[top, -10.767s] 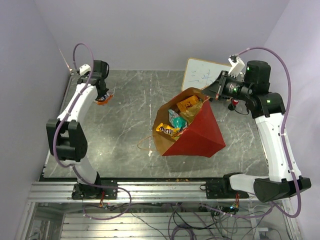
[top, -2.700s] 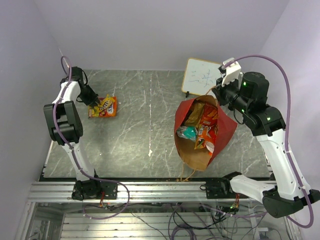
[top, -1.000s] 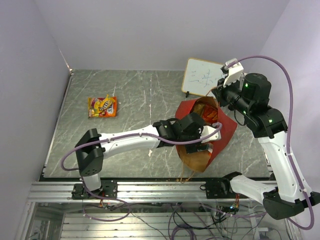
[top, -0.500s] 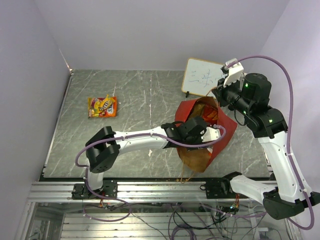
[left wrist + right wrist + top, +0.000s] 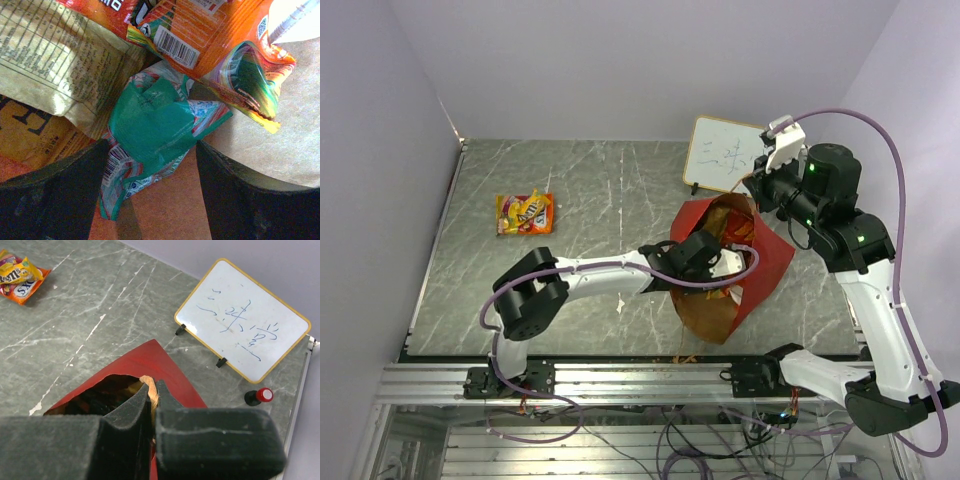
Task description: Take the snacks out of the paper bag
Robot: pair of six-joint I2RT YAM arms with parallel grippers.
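The paper bag [image 5: 775, 262], red outside and brown inside, lies on the table with its mouth toward the left arm. My right gripper [image 5: 153, 385] is shut on its tan cord handle [image 5: 148, 381] and holds the far edge up [image 5: 757, 190]. My left gripper [image 5: 151, 150] is inside the bag [image 5: 712, 262], open. A crumpled teal packet [image 5: 150, 120] sits between its fingertips, not pinched. Around it lie an orange packet [image 5: 210, 35], a tan-brown chip bag [image 5: 55, 65] and a small orange-teal pack [image 5: 250, 75]. Yellow-orange packs [image 5: 525, 212] lie on the table at the far left.
A small whiteboard [image 5: 725, 155] stands on its feet behind the bag, near the back wall. A red-capped black marker [image 5: 259, 396] stands beside it. A loose cord handle trails from the bag toward the table's front edge [image 5: 692, 350].
The left arm has reached over from the far left and its gripper has moved down into the bag's mouth. The right gripper and the bag have stayed put.
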